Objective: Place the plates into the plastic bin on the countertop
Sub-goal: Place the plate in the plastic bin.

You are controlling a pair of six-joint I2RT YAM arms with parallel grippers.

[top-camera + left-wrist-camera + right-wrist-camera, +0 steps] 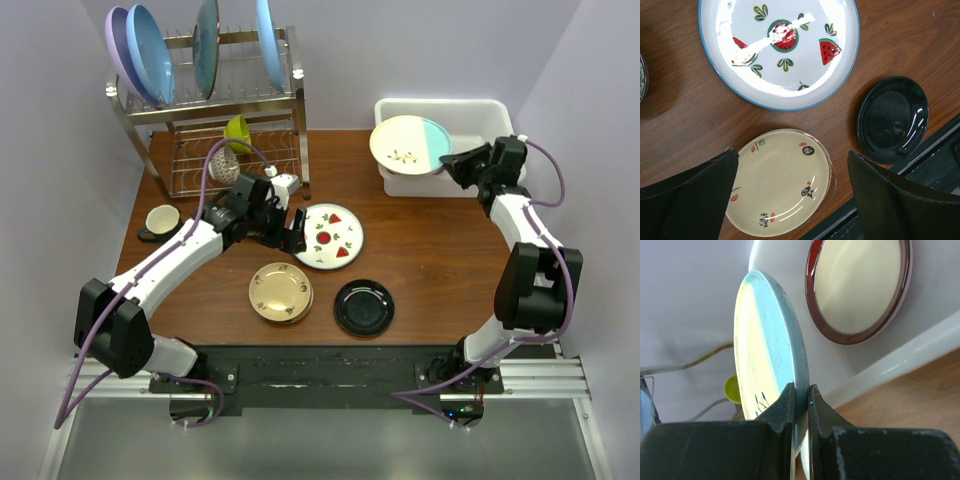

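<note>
My right gripper (447, 164) is shut on the rim of the cream-and-teal plate (410, 143), holding it over the left part of the white plastic bin (480, 108); the plate also shows edge-on in the right wrist view (771, 340). A maroon-rimmed cream plate (860, 285) lies in the bin (900, 355). My left gripper (283, 232) is open and empty, at the left edge of the white plate with red spots (330, 236). The gold-tan plate (280, 291) and the glossy black plate (364, 306) lie on the countertop (440, 250). In the left wrist view the spotted plate (780, 50), gold-tan plate (780, 180) and black plate (892, 119) show.
A two-tier steel wire rack (220, 110) at the back left holds blue and lilac plates (150, 50) and a lime-green bowl (238, 132). A dark mug with a cream inside (160, 220) stands at the left edge. Walls close in on both sides.
</note>
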